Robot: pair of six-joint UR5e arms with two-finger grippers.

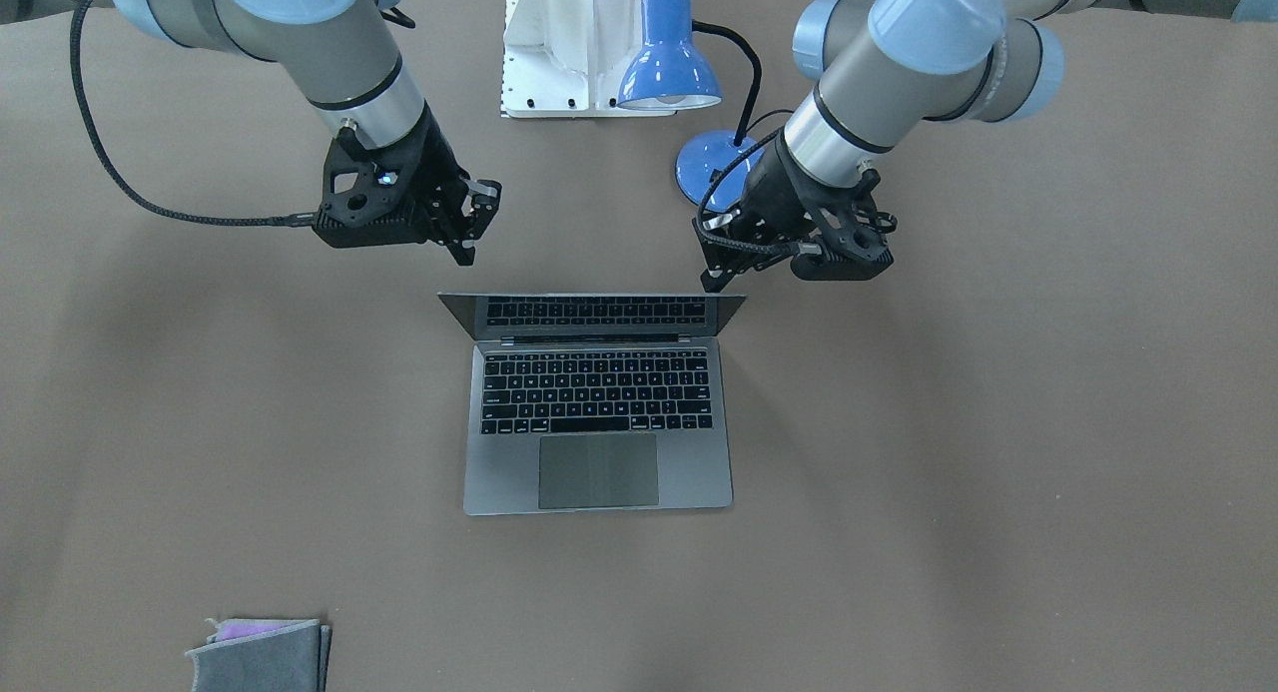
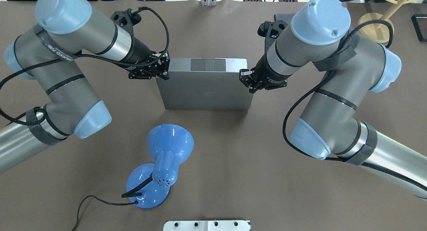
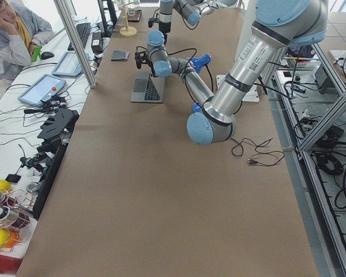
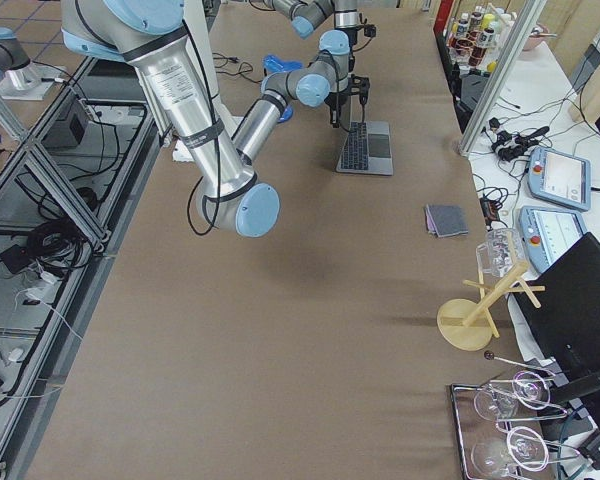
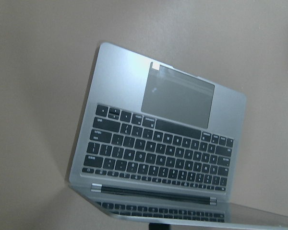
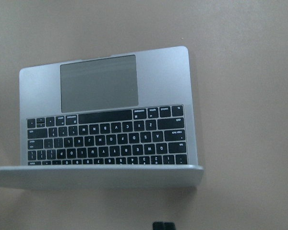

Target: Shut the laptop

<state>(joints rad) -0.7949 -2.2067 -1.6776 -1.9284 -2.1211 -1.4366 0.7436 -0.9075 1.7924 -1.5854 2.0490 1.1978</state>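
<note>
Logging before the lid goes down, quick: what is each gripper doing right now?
Left gripper: shut, holding nothing, beside one side edge of the laptop lid.
Right gripper: shut, holding nothing, beside the opposite edge.

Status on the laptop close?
Left gripper and right gripper empty, flanking the laptop lid's upper corners; both shut. Laptop open, lid roughly upright. Keyboard bare; lamp behind the lid, out of its path.
</note>
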